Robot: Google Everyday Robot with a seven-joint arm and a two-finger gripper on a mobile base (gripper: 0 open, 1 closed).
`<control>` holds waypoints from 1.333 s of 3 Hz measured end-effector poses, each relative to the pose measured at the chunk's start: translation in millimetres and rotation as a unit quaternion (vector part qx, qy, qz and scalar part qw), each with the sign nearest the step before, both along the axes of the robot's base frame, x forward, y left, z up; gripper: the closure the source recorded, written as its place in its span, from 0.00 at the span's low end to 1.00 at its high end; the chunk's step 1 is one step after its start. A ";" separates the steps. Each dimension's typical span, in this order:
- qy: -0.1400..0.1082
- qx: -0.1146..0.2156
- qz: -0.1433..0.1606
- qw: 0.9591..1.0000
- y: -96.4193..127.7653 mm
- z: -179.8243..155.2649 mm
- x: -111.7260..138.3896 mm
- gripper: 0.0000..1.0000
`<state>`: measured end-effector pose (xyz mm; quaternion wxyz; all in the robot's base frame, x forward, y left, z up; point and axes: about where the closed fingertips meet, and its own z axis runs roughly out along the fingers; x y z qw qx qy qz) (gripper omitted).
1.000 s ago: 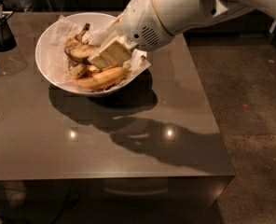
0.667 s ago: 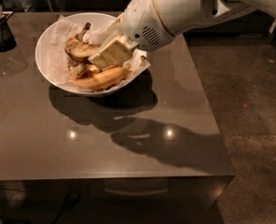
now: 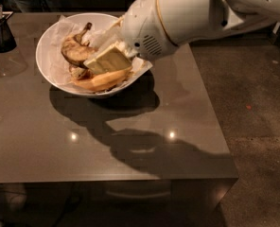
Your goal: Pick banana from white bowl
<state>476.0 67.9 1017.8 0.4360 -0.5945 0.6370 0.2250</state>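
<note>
White-cased arm reaching down, pale claw low inside the white bowl, a little way from its spot a second ago: a small shift, nothing raised. Reads as a claw already closed, with the lift not yet begun. Degree of opening: shut, but cannot tell whether holding anything; visible only as a cream wedge pressed in among the fruit. Dark, mottled banana lying on crumpled paper just beside the claw, on the side away from the arm, stem pointing toward the far rim; contact with the claw unclear. Just under the claw on the near side, one yellow-orange banana, close enough to be caught by mistake. Count: one bowl, one dark banana, one cleaner banana for certain, perhaps a smaller piece between the two, one table, one dark container well away from the claw, past the bowl.
</note>
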 end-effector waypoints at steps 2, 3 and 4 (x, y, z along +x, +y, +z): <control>0.011 0.014 -0.038 0.999 -9.2 -15.4 -30.2 1.00; 0.009 0.023 -0.043 0.999 -5.2 -18.6 -44.3 1.00; 0.008 0.034 -0.046 0.998 0.3 -22.7 -54.5 1.00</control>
